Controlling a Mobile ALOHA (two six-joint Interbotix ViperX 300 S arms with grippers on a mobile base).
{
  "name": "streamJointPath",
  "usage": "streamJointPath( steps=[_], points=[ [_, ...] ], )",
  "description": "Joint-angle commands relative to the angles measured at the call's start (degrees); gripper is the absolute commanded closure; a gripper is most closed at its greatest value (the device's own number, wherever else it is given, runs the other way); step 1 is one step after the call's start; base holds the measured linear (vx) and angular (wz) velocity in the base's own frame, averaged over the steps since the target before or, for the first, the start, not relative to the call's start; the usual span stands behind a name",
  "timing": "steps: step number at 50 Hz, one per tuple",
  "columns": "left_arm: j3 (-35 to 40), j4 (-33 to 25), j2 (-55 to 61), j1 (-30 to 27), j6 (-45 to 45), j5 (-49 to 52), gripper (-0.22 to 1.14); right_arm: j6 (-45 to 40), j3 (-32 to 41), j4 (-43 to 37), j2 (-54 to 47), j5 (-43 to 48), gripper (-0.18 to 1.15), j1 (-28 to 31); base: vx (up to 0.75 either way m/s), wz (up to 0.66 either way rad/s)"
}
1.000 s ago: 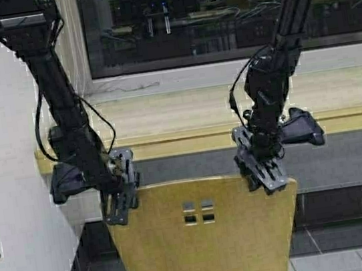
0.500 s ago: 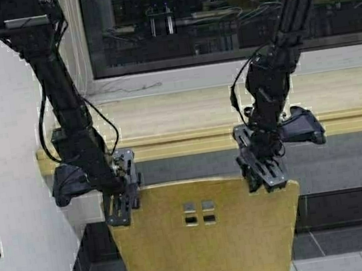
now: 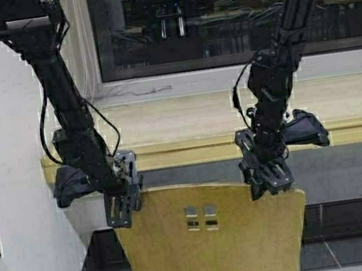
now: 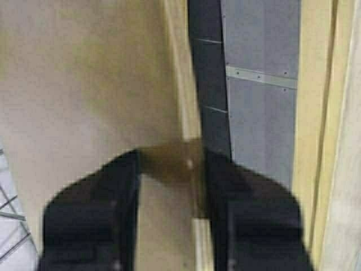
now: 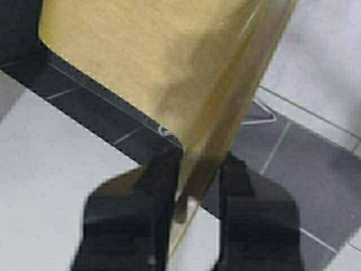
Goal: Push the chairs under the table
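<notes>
Pushing the chair squarely is the thing to get right: both arms hold the top edge of its backrest, one at each upper corner, so the drive forward should stay even and straight, or the chair will likely swing to one side. The left gripper has its jaws pinching the left corner of the backrest, the plywood edge running between them in the left wrist view. The right gripper has its jaws pinching the right corner in the same way. The chair stands near the robot, centred between the arms, its backrest with the small square cutouts upright and just short of the bench, whose pale front edge runs left to right beyond it.

A white wall stands close on the left beside the left arm, so I would judge drifting leftward the main risk. Beyond the bench is a dark window. Under the bench a grey panel closes the far side; the chair's legs are mostly out of sight.
</notes>
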State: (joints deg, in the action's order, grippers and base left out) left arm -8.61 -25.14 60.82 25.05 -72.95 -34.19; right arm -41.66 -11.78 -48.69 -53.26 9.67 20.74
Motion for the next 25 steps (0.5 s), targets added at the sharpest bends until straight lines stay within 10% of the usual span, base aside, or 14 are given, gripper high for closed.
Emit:
streamJointPath(
  steps=[1, 25],
  points=[
    [0.70, 0.44, 0.00, 0.79, 0.44, 0.26, 0.72, 0.62, -0.79, 0.18, 0.00, 2.64, 0.72, 0.18, 0.16, -0.02],
    [0.88, 0.44, 0.00, 3.69, 0.35, 0.26, 0.72, 1.14, -2.90, 0.44, 1.32, 4.48, 0.72, -1.67, 0.18, 0.08]
  ],
)
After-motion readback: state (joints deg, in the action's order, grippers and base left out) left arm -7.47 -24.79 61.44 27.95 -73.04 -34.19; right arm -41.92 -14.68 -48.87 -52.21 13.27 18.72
